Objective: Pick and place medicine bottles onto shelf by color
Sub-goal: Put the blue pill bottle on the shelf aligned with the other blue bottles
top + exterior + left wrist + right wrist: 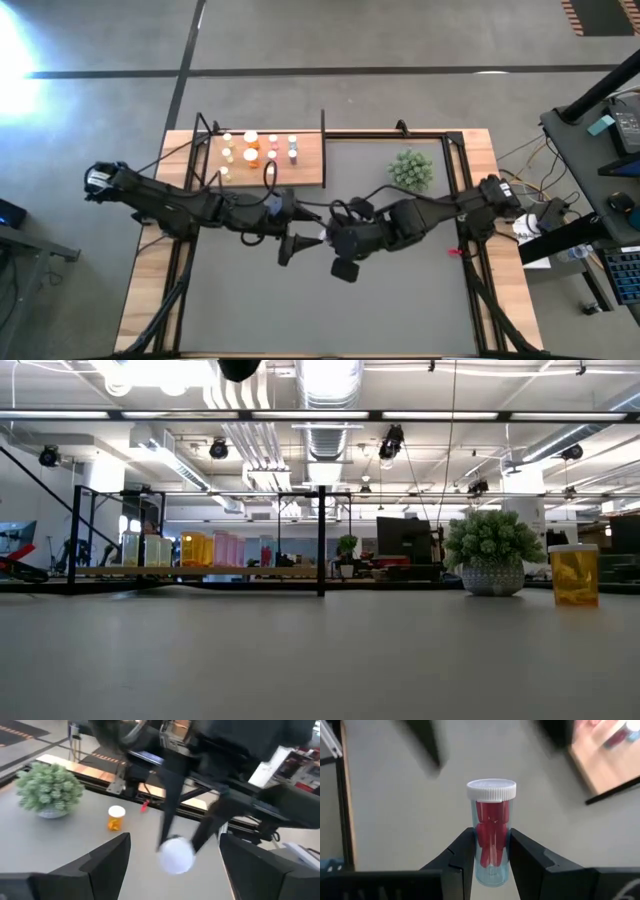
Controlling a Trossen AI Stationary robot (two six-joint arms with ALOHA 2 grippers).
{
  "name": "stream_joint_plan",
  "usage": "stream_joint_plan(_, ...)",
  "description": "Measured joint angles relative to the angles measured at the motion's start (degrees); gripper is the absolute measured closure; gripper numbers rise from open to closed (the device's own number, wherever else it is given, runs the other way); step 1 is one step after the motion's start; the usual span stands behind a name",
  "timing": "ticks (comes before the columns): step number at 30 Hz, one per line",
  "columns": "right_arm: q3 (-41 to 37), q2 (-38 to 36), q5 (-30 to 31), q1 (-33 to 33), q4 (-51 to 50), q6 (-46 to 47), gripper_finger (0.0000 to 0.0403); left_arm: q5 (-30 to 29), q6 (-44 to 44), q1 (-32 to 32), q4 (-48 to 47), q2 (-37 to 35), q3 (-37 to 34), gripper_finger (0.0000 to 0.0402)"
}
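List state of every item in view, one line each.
left gripper: open, empty, above the mat
right gripper: shut on red-pill bottle
red-pill bottle: capped, held upright in the right wrist view
orange bottle: capped, upright on the mat near the plant
shelf: holds upright bottles in rows
plant: upright on the mat

red bottle (490,832): clear body, red pills inside, white cap, was upright and pinched low between two dark fingers
orange bottle (116,818): white cap, stood alone on the mat
shelf (300,160): light wood, carried the other bottles (258,148) in rows
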Motion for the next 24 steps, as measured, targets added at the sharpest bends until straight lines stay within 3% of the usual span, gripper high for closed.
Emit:
stream_joint_plan(16,0.00,0.02,0.07,-2.26,2.14,-7.35,0.0307,-0.35,-0.49,0.95,1.86,1.53,-0.07,0.0112)
stream_joint_plan(24,0.00,0.01,2.32,-2.35,2.16,-7.52,0.0307,-0.30,-2.93,0.96,1.58,1.84,-0.35,0.0144)
